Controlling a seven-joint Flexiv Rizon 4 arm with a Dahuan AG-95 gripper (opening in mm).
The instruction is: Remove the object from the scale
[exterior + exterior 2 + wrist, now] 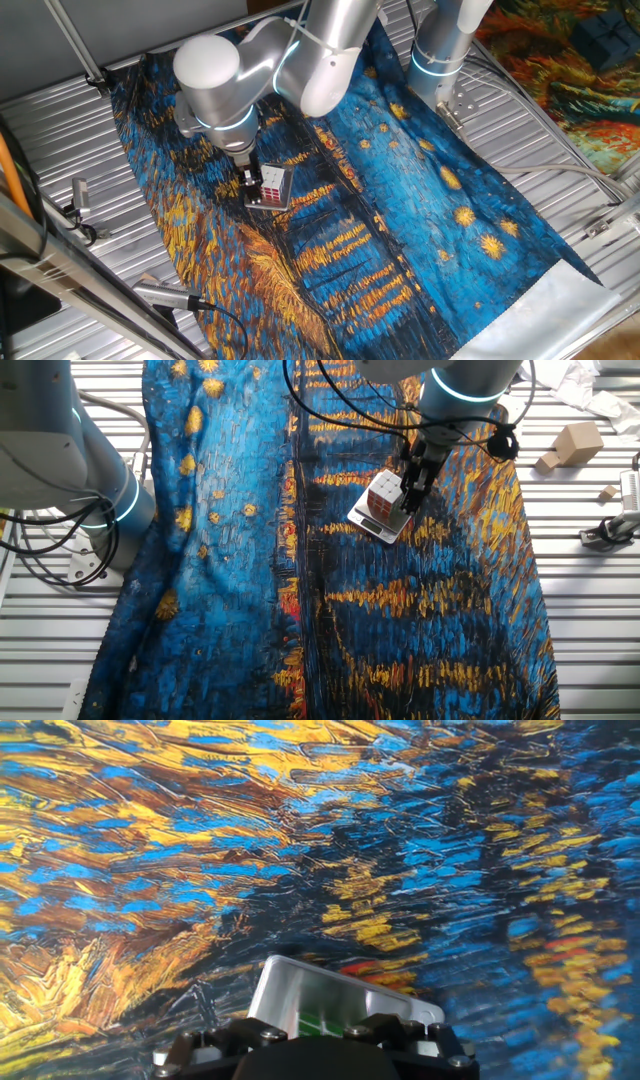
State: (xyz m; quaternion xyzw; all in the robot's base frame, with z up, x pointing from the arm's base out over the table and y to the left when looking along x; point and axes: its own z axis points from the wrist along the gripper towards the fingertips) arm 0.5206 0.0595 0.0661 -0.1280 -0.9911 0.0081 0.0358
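One cube (384, 496) on scale (372, 520)

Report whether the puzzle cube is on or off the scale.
On. The white-and-red stickered puzzle cube sits on the thin grey metal scale plate, with the end effector beside it.

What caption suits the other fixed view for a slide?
Gripper at a puzzle cube resting on a grey scale atop a painted cloth.

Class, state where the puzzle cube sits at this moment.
In both fixed views the puzzle cube sits on the grey scale, on the painted cloth, with the hand right beside it.
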